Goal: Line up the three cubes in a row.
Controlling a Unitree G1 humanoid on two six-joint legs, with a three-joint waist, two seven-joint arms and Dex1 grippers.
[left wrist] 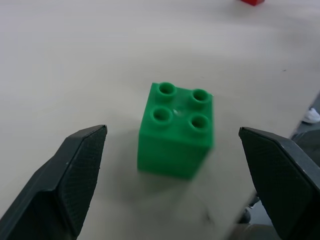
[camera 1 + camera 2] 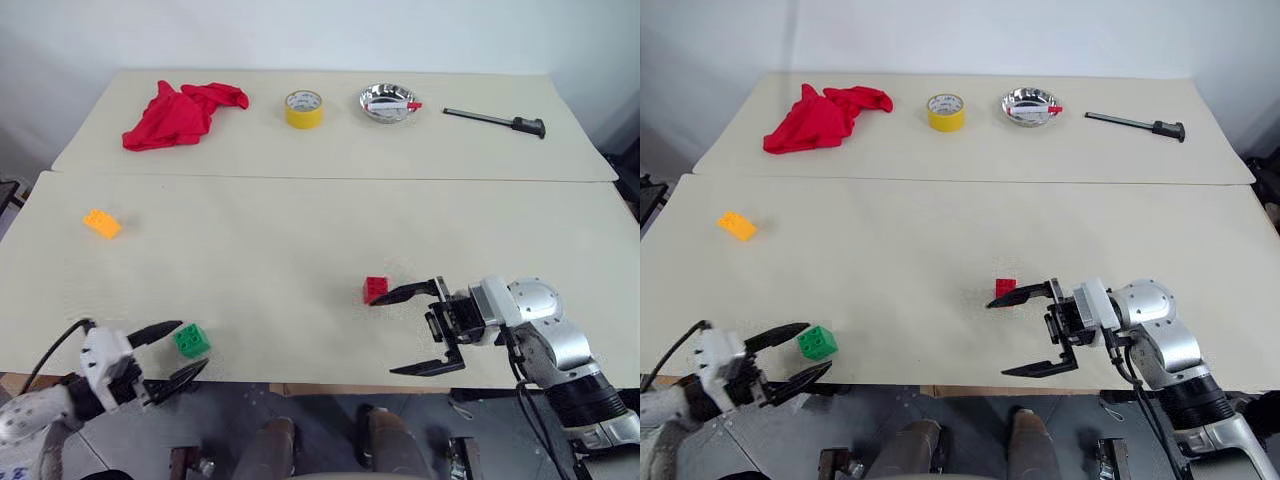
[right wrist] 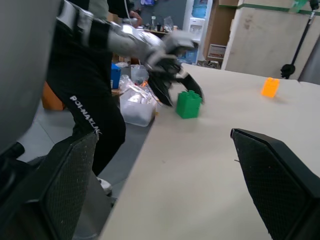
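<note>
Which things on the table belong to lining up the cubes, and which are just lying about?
Belong to the job:
- green cube, at the near edge between the left gripper's open fingers
- red cube, beside the open right gripper
- orange-yellow cube, far left

Just lying about, along the far side:
- red cloth
- yellow tape roll
- metal dish
- black-handled tool
</note>
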